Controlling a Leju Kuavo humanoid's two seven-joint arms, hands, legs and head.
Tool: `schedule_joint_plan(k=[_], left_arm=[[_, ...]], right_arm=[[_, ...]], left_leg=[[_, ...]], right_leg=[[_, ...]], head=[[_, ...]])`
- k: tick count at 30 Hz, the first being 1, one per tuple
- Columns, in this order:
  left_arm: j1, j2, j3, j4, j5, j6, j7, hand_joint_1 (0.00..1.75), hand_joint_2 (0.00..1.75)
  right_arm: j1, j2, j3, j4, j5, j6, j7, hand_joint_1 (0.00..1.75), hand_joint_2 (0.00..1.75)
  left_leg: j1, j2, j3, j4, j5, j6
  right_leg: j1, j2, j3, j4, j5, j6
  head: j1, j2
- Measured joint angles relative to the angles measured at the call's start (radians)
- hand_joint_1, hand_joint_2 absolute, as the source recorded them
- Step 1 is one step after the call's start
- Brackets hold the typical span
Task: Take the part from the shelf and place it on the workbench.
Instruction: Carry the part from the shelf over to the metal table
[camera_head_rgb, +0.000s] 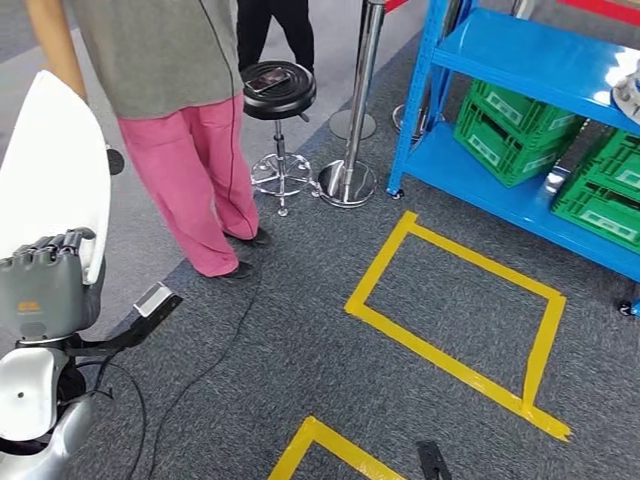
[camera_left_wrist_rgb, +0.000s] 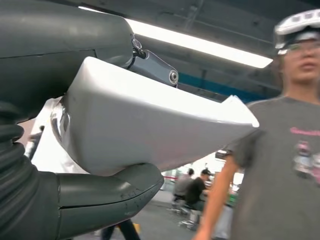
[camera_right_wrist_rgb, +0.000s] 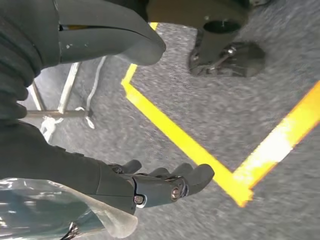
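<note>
White and smooth, the part (camera_head_rgb: 56, 165) stands at the far left of the head view, a curved shell rising above the left hand (camera_head_rgb: 47, 285), whose fingers (camera_head_rgb: 53, 243) curl over its lower edge and grip it. In the left wrist view the same part (camera_left_wrist_rgb: 151, 130) runs across the middle of the frame, clamped between the dark fingers above and the thick grey thumb (camera_left_wrist_rgb: 113, 192) below. The right hand (camera_right_wrist_rgb: 143, 182) shows in the right wrist view with its fingers stretched out and a little apart, holding nothing, hanging over grey carpet (camera_right_wrist_rgb: 211, 105) crossed by yellow tape (camera_right_wrist_rgb: 177, 137). In the head view a yellow tape rectangle (camera_head_rgb: 453, 300) lies at centre right on the carpet, and a blue shelf (camera_head_rgb: 521, 60) fills the upper right, with green crates (camera_head_rgb: 513, 125) on its lower level. A person in pink trousers (camera_head_rgb: 192, 170) and a grey shirt stands at upper left, just beside a black stool (camera_head_rgb: 278, 90) with a phone on its seat. Beside the stool a chrome post (camera_head_rgb: 358, 100) rises from its round base.
</note>
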Motion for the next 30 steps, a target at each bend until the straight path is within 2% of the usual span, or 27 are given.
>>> schedule_joint_plan(k=[1,2,3,4,5,7,8,9,11,13,14,15,17,19,20,21,22,24,25,26,28,29,30], left_arm=[[-0.001,0.000,0.000,0.000,0.000,0.000,0.000,1.75,1.75],[-0.001,0.000,0.000,0.000,0.000,0.000,0.000,1.75,1.75],[-0.001,0.000,0.000,0.000,0.000,0.000,0.000,1.75,1.75],[-0.001,0.000,0.000,0.000,0.000,0.000,0.001,1.75,1.75],[-0.001,0.000,0.000,0.001,0.000,0.000,0.002,1.75,1.75],[-0.001,0.000,-0.001,0.001,0.000,0.000,0.005,1.75,1.75],[-0.001,0.000,-0.001,0.001,0.000,0.000,0.007,1.75,1.75],[-0.002,0.000,-0.001,0.001,0.000,0.000,0.009,1.75,1.75],[-0.003,0.001,-0.001,0.001,0.000,-0.001,0.013,1.75,1.75],[-0.002,0.004,-0.001,0.001,0.000,-0.001,0.016,1.75,1.75],[-0.001,0.006,-0.002,0.001,0.000,-0.001,0.017,1.75,1.75],[-0.002,0.008,-0.002,0.001,0.000,-0.001,0.019,1.75,1.75],[-0.008,0.011,-0.003,0.001,0.000,0.000,0.021,1.75,1.75],[-0.010,0.012,-0.005,0.003,0.000,0.000,0.023,1.75,1.75],[-0.010,0.012,-0.005,0.004,0.000,-0.001,0.024,1.75,1.75],[-0.010,0.013,-0.006,0.006,0.000,-0.001,0.025,1.75,1.75],[-0.010,0.014,-0.006,0.006,0.000,-0.001,0.025,1.75,1.75],[-0.012,0.015,-0.006,0.007,0.000,-0.001,0.025,1.75,1.75],[-0.013,0.015,-0.006,0.007,0.000,-0.001,0.026,1.75,1.75],[-0.015,0.015,-0.006,0.007,0.000,-0.001,0.026,1.75,1.75],[-0.015,0.017,-0.006,0.007,0.000,0.000,0.027,1.75,1.75],[-0.015,0.017,-0.006,0.007,0.000,0.000,0.027,1.75,1.75],[-0.016,0.018,-0.006,0.007,0.000,-0.001,0.028,1.75,1.75]], right_arm=[[0.000,0.000,-0.001,0.000,0.001,0.001,0.000,0.00,1.75],[0.002,0.000,-0.003,0.000,0.002,0.002,0.000,0.00,1.75],[0.005,0.000,-0.004,0.000,0.003,0.004,0.001,0.00,1.75],[0.007,0.000,-0.005,0.000,0.004,0.005,0.001,0.00,1.75],[0.008,0.000,-0.006,0.000,0.006,0.005,0.001,0.00,1.75],[0.008,0.000,-0.007,0.000,0.011,0.006,0.001,0.00,1.75],[0.007,0.000,-0.007,0.000,0.013,0.007,0.000,0.00,1.75],[0.007,0.000,-0.007,0.000,0.014,0.008,0.000,0.00,1.75],[0.006,0.000,-0.008,0.000,0.018,0.009,0.000,0.00,1.75],[0.005,0.000,-0.008,0.000,0.022,0.009,0.001,0.00,1.75],[0.005,0.000,-0.010,0.000,0.025,0.009,0.002,0.00,1.75],[0.005,0.000,-0.011,0.000,0.028,0.009,0.003,0.00,1.75],[0.005,0.000,-0.014,0.000,0.033,0.010,0.004,0.00,1.75],[0.007,0.000,-0.015,0.000,0.035,0.011,0.005,0.00,1.75],[0.008,0.000,-0.015,0.000,0.035,0.012,0.006,0.00,1.75],[0.008,0.000,-0.016,0.000,0.036,0.012,0.006,0.00,1.75],[0.007,0.000,-0.016,0.000,0.036,0.012,0.006,0.00,1.75],[0.005,0.000,-0.016,0.000,0.037,0.012,0.006,0.00,1.75],[0.005,0.000,-0.016,0.000,0.037,0.012,0.006,0.00,1.75],[0.005,0.000,-0.016,0.000,0.037,0.012,0.007,0.00,1.75],[0.004,0.000,-0.016,-0.001,0.037,0.012,0.007,0.00,1.75],[0.003,0.000,-0.016,-0.001,0.037,0.012,0.007,0.00,1.75],[0.001,0.000,-0.016,-0.002,0.038,0.012,0.007,0.00,1.75]], left_leg=[[0.000,-0.010,-0.001,0.000,0.000,0.003],[-0.001,-0.022,-0.001,0.000,0.000,0.005],[-0.001,-0.036,-0.001,0.001,-0.001,0.006],[-0.002,-0.051,-0.001,0.001,-0.001,0.006],[-0.002,-0.066,0.000,0.003,-0.001,0.006],[-0.001,-0.091,0.002,0.006,-0.003,0.003],[0.000,-0.100,0.002,0.008,-0.005,0.001],[0.000,-0.109,-0.001,0.012,-0.006,-0.003],[0.002,-0.129,-0.011,0.016,-0.005,-0.014],[0.007,-0.146,-0.018,0.015,-0.001,-0.027],[0.007,-0.132,-0.021,0.021,-0.005,-0.033],[0.005,-0.106,-0.029,0.040,-0.017,-0.038],[0.003,-0.043,-0.076,0.141,-0.068,-0.047],[0.005,-0.025,-0.140,0.272,-0.119,-0.052],[0.005,-0.023,-0.155,0.301,-0.121,-0.053],[0.005,-0.021,-0.149,0.288,-0.103,-0.052],[0.004,-0.013,-0.122,0.236,-0.069,-0.049],[-0.006,0.033,-0.050,0.096,-0.013,-0.037],[-0.012,0.054,-0.027,0.050,-0.002,-0.029],[-0.017,0.065,-0.017,0.027,-0.003,-0.022],[-0.020,0.046,-0.018,0.021,-0.006,-0.010],[-0.018,0.033,-0.017,0.017,-0.005,-0.004],[-0.015,0.021,-0.016,0.013,-0.003,0.002]], right_leg=[[0.000,0.030,-0.032,0.069,-0.033,0.000],[0.000,0.046,-0.069,0.143,-0.061,0.000],[0.001,0.053,-0.100,0.196,-0.073,0.000],[0.001,0.055,-0.113,0.211,-0.064,0.000],[0.001,0.057,-0.108,0.186,-0.036,-0.002],[-0.001,0.069,-0.064,0.073,0.039,-0.005],[-0.003,0.091,-0.039,0.016,0.064,-0.007],[-0.006,0.115,-0.019,-0.027,0.075,-0.008],[-0.007,0.143,0.003,-0.067,0.074,-0.009],[-0.006,0.124,0.011,-0.073,0.073,-0.016],[-0.006,0.112,0.015,-0.077,0.075,-0.021],[-0.006,0.099,0.019,-0.081,0.076,-0.028],[-0.004,0.071,0.027,-0.085,0.074,-0.038],[0.000,0.040,0.030,-0.085,0.069,-0.044],[0.001,0.024,0.032,-0.085,0.066,-0.044],[0.002,0.010,0.035,-0.084,0.063,-0.044],[0.003,-0.003,0.040,-0.084,0.059,-0.042],[0.007,-0.027,0.050,-0.084,0.050,-0.036],[0.010,-0.037,0.053,-0.083,0.046,-0.032],[0.013,-0.048,0.055,-0.083,0.043,-0.027],[0.016,-0.072,0.060,-0.086,0.037,-0.018],[0.015,-0.066,0.060,-0.083,0.030,-0.012],[0.013,-0.045,0.054,-0.067,0.016,-0.008]], head=[[0.002,0.000],[0.004,0.000],[0.005,0.000],[0.005,0.000],[0.005,0.000],[0.005,0.000],[0.005,0.000],[0.004,0.000],[0.004,0.000],[0.003,0.000],[0.002,0.000],[-0.001,0.000],[-0.007,0.000],[-0.008,0.000],[-0.009,0.000],[-0.009,0.000],[-0.009,0.000],[-0.009,0.000],[-0.009,0.000],[-0.008,0.000],[-0.006,0.000],[-0.005,0.000],[-0.004,0.000]])
